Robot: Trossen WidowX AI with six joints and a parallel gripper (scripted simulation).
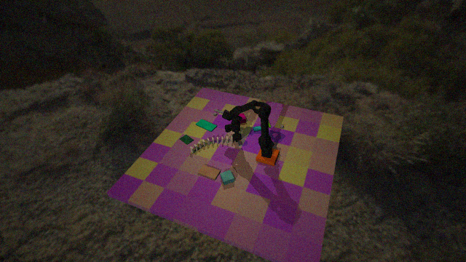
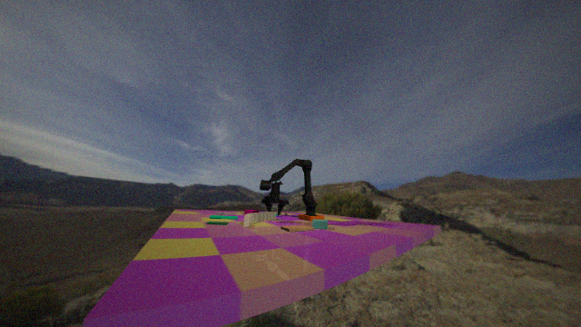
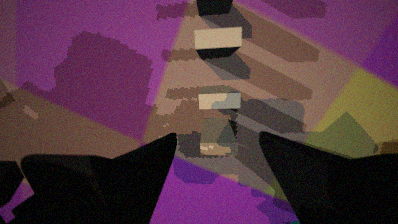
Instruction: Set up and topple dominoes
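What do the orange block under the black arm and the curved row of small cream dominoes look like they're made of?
The orange block could be painted or plastic: one even colour, no grain visible. The small cream dominoes look matt, perhaps plastic or painted wood: pale, plain faces without bright glints. The dim, grainy pictures leave both open.

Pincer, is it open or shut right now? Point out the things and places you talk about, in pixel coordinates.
Open: in the wrist view the pincer (image 1: 237, 140) (image 2: 275, 213) (image 3: 217, 137) has its two fingers wide apart.
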